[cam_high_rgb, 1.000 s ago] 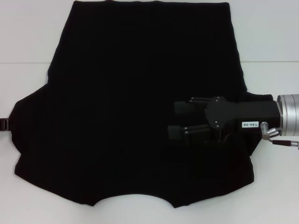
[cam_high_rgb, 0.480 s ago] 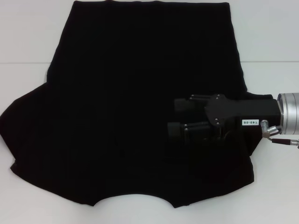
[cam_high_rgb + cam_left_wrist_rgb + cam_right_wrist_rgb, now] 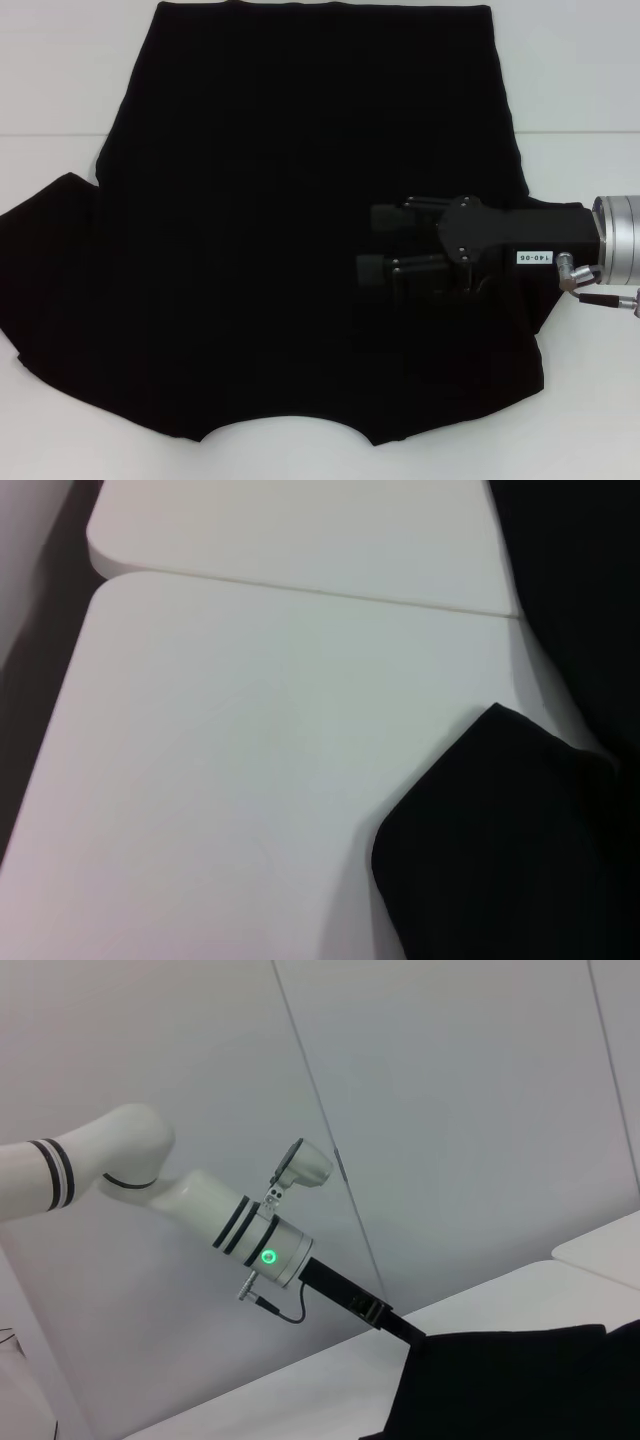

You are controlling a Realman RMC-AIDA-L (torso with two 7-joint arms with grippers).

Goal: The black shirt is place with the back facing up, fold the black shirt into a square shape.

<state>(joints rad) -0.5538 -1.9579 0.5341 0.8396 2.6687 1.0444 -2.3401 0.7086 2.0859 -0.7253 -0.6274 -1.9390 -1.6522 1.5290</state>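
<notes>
Fingers (image 3: 385,218) of the right gripper (image 3: 378,243) stood parted and released, grasping nothing, above the right half of the black shirt (image 3: 280,230), which lay spread flat on the white counter (image 3: 580,80). At the shirt's left edge, the left gripper (image 3: 405,1330) met the cloth; its fingers were clenched.

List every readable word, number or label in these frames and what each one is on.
"140-06", or close to it (small and seen upside down, so the digits are uncertain): white sticker on the right gripper body, head view.
No lettering shows on the black shirt.
Nothing readable in either wrist view.
</notes>
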